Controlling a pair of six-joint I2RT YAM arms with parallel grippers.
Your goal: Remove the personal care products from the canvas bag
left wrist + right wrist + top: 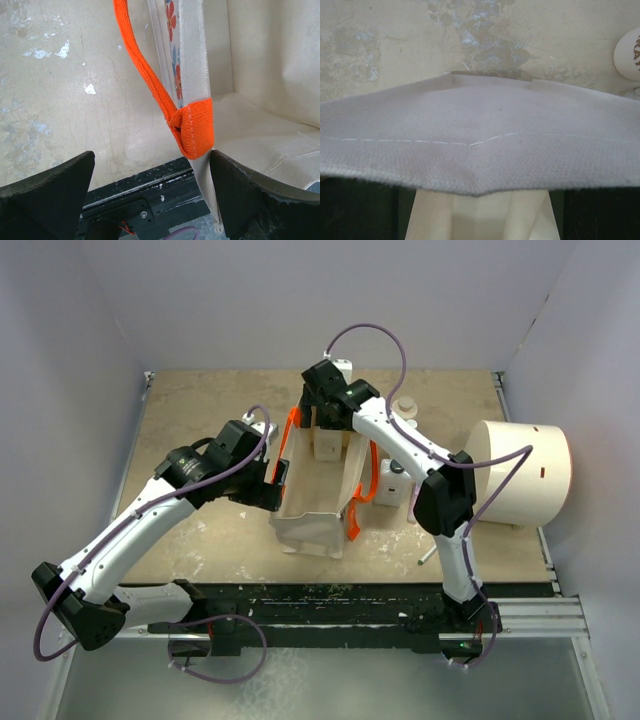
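1. The cream-beige canvas tote bag [310,525] stands upright mid-table [200,410], its mouth open to the overhead camera. The walls sag a little, and its bright orange strap handles [192,127] flop at the sides. The left wrist view shows a floral print [171,17] on the outer face. It's soft stuff and will fold, so I'd say the trick is to pin the rim open before anything goes fishing inside.
2. The left gripper [152,157] sits at the bag's 9 o'clock with its jaws spread, straddling the side wall right where the strap is stitched on. The wall runs just beside one finger [260,195] and is not yet pinched. Best move, to my eye: close on canvas and strap together at the stitching, then hold that wall outward.
3. The right gripper [322,400] is over the rim at 12 o'clock. Its own camera sees a fold of canvas across the fingertips, but the jaws are open and it is not clamped. It should clear that fold, then go straight down.
4. Two products stand outside on the table. A white bottle with a black round cap [394,472] is at the bag's 3 o'clock, and a white bottle with a pale cap [405,405] is at 1 o'clock.
5. A pale shape [325,445] shows inside near the far wall. It may be another product, but I can't tell.
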